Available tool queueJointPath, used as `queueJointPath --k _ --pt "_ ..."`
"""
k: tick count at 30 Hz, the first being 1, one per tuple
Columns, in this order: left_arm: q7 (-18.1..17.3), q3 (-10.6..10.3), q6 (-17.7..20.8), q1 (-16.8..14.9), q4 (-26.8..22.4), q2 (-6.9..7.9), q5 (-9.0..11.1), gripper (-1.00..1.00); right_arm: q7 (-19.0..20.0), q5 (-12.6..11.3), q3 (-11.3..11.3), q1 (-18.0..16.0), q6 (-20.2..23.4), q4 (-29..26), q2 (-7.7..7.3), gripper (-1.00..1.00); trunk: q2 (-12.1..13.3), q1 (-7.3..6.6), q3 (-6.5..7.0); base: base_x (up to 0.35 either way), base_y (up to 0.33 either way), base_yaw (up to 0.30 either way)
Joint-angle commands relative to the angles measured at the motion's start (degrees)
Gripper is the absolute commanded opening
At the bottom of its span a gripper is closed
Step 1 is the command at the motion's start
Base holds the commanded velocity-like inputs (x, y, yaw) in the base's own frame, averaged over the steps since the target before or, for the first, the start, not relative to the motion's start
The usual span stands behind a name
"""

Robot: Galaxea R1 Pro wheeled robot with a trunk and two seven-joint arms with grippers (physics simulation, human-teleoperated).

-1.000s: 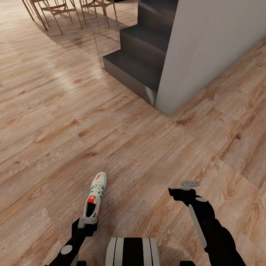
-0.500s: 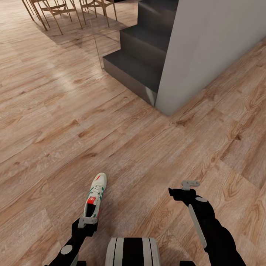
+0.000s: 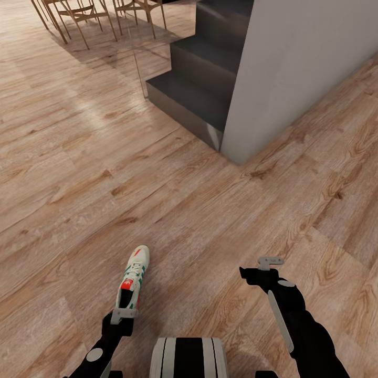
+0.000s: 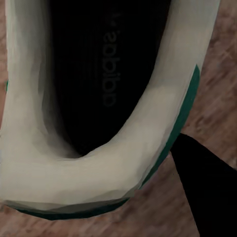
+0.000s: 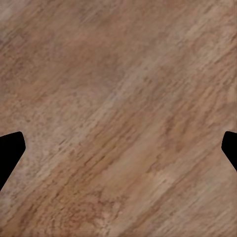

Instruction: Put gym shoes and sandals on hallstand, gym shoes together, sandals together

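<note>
While the robot's head looks down over both arms, one gym shoe (image 3: pixel 132 281) is at the left gripper, with the wood floor (image 3: pixel 199 210) around it in view, at lower left, toe pointing away from the robot, heel toward it. Left arm reaches forward and low from the bottom edge; the left gripper (image 3: pixel 124 314) sits right at the shoe's heel. Left wrist view: looking straight down into the shoe opening (image 4: pixel 106 74), dark insole with lettering, white collar and green trim wrapping the heel; one dark finger (image 4: pixel 207 190) lies just outside the heel wall on the floor side. The other finger is hidden, so cannot tell whether the jaws are clamped on the heel or merely straddling it.

Right arm is bent at the elbow, forearm angled up and inward, with the right gripper (image 3: pixel 269 261) held above bare floor, well apart from the shoe. Right wrist view: the two fingertips (image 5: pixel 9 150) at opposite edges, far apart, plank grain between them — jaws spread, nothing held.

Background: dark stairs (image 3: pixel 202 79) beside a grey wall (image 3: pixel 294 68); wooden chairs (image 3: pixel 84 13) at upper left
</note>
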Motion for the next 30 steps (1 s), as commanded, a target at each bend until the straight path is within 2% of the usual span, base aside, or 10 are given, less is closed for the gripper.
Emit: queueJointPath --k 1,18,30 --pt "0.02 -0.01 -0.18 -0.02 0.03 0.01 -0.36 -1.0 -0.04 -0.02 0.0 -0.02 0.29 -0.07 0.0 1.0 -0.01 -0.01 -0.03 0.0 0.0 0.0" --pt "0.05 -0.01 -0.19 -0.02 -0.06 0.01 -0.36 -1.0 -0.04 -0.02 0.03 -0.02 0.29 -0.07 -0.02 1.0 -0.01 -0.01 -0.03 0.0 0.0 0.0" --pt "0.17 0.08 -0.03 -0.02 -0.66 0.02 -0.36 -1.0 0.06 0.03 0.14 0.15 0.29 0.29 0.08 1.0 0.15 -0.32 2.63 0.0 0.0 0.0"
